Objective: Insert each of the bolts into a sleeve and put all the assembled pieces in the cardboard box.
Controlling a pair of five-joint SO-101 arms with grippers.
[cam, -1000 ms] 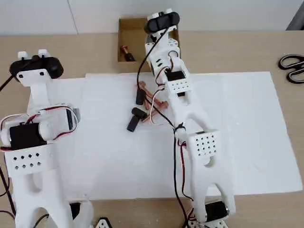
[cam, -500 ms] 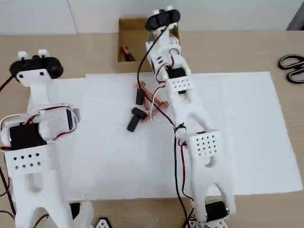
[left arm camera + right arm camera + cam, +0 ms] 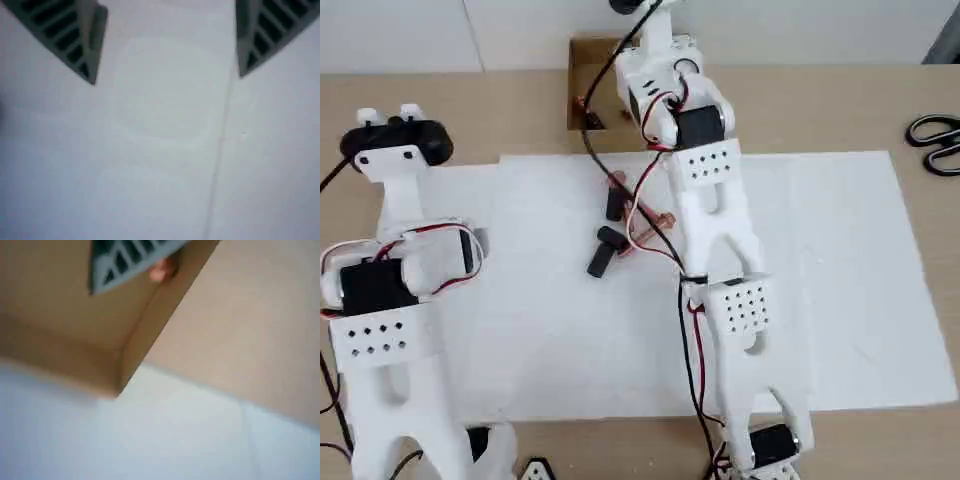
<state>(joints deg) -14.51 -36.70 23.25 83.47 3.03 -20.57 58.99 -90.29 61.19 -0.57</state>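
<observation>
Hanging over the left part of the white sheet, the left claw was spread wide with nothing between its jaws. Near the middle of the sheet lay three black sleeves, close together, and among them, partly under the wires of the right arm, several copper bolts lay loose. Just past the sheet's far edge stood the cardboard box on the desk, and one assembled piece, a bolt in its sleeve, lay inside it. The right arm stretched from the sheet's near edge to the box, and the right claw hung over a corner of it; whether it was spread or pressed together could not be told. A blurred copper-pink speck showed just beside it. Off the sheet's far right corner a pair of scissors lay on the desk.
</observation>
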